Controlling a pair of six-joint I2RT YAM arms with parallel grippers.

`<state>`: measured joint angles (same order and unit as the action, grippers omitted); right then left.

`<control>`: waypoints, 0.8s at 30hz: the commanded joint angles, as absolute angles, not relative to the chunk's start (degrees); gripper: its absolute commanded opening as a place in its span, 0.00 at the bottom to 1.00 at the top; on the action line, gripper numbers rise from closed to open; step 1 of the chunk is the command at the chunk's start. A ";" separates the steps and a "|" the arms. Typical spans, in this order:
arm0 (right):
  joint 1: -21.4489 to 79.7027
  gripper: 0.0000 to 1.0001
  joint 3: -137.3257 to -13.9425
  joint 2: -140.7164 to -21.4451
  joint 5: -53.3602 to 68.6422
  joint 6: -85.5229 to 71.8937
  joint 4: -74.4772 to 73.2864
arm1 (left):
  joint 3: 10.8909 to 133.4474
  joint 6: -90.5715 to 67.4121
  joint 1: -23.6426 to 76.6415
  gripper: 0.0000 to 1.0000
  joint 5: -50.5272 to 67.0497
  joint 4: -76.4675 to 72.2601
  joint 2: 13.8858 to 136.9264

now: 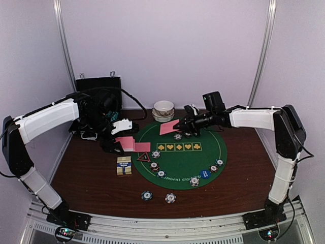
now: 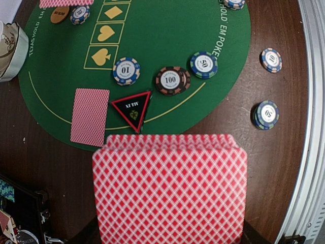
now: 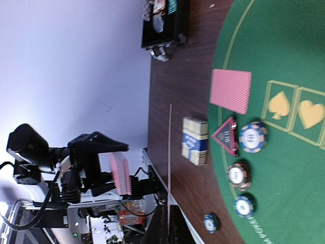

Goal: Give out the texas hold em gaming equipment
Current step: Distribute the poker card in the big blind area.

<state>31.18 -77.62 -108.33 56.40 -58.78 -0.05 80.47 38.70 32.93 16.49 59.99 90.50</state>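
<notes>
My left gripper (image 1: pixel 120 144) has hold of a deck of pink-backed cards (image 2: pixel 170 188) and holds it above the green mat's (image 1: pixel 203 152) left edge. The deck hides its fingers. One card (image 2: pixel 90 117) lies face down on the mat beside the red-rimmed triangle marker (image 2: pixel 132 108). My right gripper (image 1: pixel 185 123) is shut on a single pink card (image 1: pixel 168 127) above the mat's far side. That card shows edge-on in the right wrist view (image 3: pixel 169 162). Stripe-edged chips (image 2: pixel 172 80) lie along the mat's near rim. A blue disc (image 1: pixel 204 174) and an orange disc (image 2: pixel 60 14) lie on the mat.
A card box (image 1: pixel 124 165) lies on the wood left of the mat. Two chips (image 1: pixel 147 195) (image 1: pixel 170 197) lie off the mat near the front edge. White bowls (image 1: pixel 163 109) stand behind the mat. An open black case (image 1: pixel 99 86) stands at the back left.
</notes>
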 commanded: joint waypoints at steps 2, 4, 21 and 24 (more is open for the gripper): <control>24.54 0.00 -84.29 -110.77 52.45 -43.52 -17.83 | 80.59 39.03 32.52 0.12 16.76 58.68 88.90; 22.96 0.00 -87.34 -113.22 50.29 -40.09 -21.60 | 80.68 38.89 32.52 0.12 16.66 58.66 88.90; 20.12 0.00 -114.94 -136.63 43.11 -37.16 -26.01 | 81.65 38.88 32.52 0.10 17.24 59.59 89.54; 19.97 0.00 -119.15 -139.46 42.44 -37.03 -27.18 | 81.35 39.02 32.52 0.10 16.88 59.60 89.53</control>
